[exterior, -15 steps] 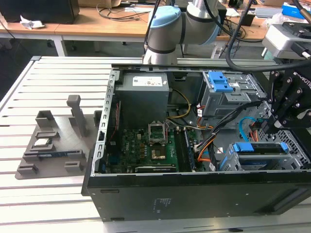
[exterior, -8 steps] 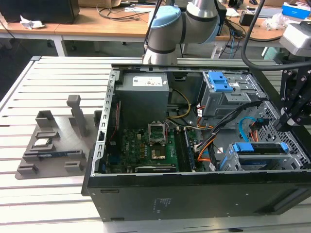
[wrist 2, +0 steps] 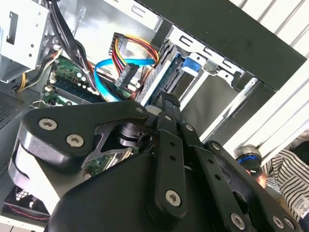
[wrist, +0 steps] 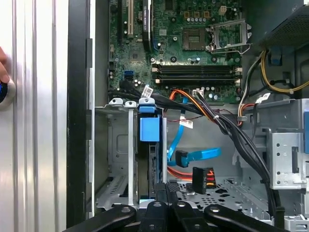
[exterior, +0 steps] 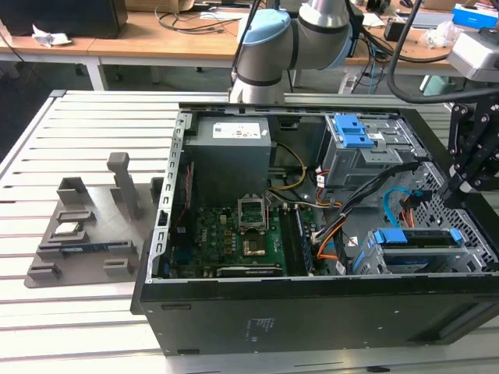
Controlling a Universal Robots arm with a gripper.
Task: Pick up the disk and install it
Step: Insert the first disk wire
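The disk [exterior: 415, 237], silver with blue side rails, sits in the drive cage at the corner of the open computer case on the exterior view's right. In the first wrist view the disk [wrist: 149, 129] stands on edge in the cage slot, its blue rail tab showing. The second wrist view shows the disk [wrist 2: 189, 65] just beyond the fingertips. My black gripper [exterior: 455, 185] hangs above the case's edge on the exterior view's right, slightly above the cage. In both wrist views the gripper [wrist: 166, 189] [wrist 2: 167, 103] has its fingers together with nothing between them.
The case [exterior: 312, 312] lies open on a slatted white table [exterior: 70, 312], with motherboard [exterior: 234, 234], power supply [exterior: 231, 152] and loose blue and orange cables [wrist: 193, 157] beside the cage. A grey fixture tray [exterior: 86, 234] lies on the exterior view's left. A person's hand [wrist: 3, 67] rests near the case.
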